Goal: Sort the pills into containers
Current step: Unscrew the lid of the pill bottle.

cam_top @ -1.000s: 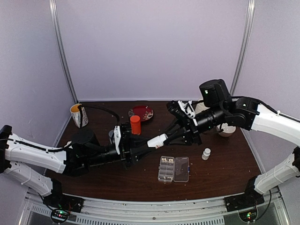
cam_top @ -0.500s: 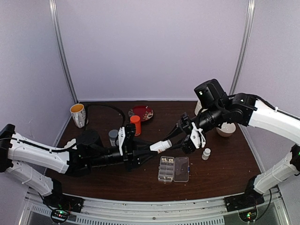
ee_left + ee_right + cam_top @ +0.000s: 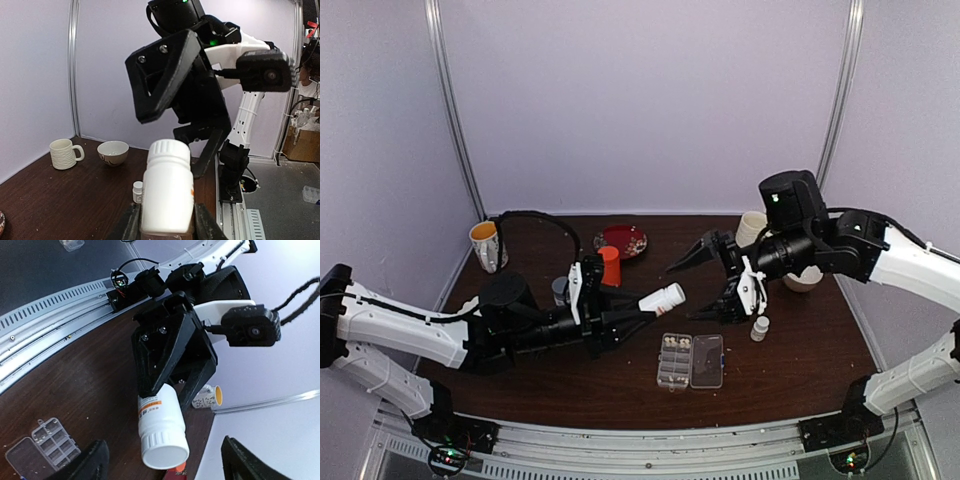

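White bottle [image 3: 658, 299] is clamped in my left gripper [image 3: 642, 304], cap [image 3: 675, 292] on; my right gripper [image 3: 705, 285] gapes just beside that cap. Pills [image 3: 676, 343] (tiny, light, surely prone to rolling) lie in the box [image 3: 707, 360] below; I'd grip the ribbed cap.

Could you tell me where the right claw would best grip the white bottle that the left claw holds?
Probably the ribbed cap, approached head-on from the cap end. The left claw clamps the bottle by its body, so the cap juts free. It points toward the open right claw, whose fingers could close across its round sides.
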